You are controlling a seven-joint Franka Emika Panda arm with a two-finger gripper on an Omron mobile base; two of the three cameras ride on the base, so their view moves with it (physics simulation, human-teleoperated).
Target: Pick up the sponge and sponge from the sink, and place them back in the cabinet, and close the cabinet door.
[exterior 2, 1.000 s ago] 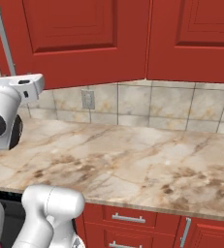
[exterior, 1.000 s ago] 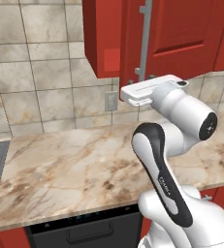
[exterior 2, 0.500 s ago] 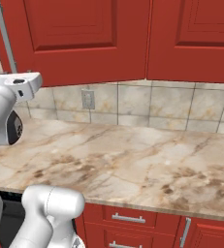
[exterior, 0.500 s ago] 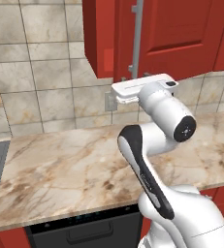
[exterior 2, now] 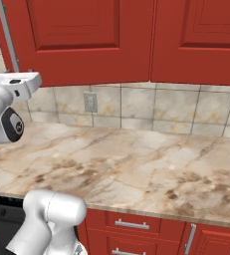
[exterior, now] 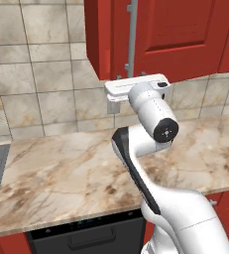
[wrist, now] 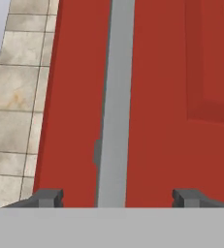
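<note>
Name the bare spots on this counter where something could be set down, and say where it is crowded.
The marble counter lies bare from the tiled wall to its front edge. It is crowded at the cabinet door, where the gripper faces the handle.

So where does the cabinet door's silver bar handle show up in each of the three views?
Left base view: handle upper middle, running down to just above the hand.
Right base view: far upper left edge.
Hand view: vertical grey bar at centre, between the fingertips.
Shared landmark: the red cabinet door.
</note>
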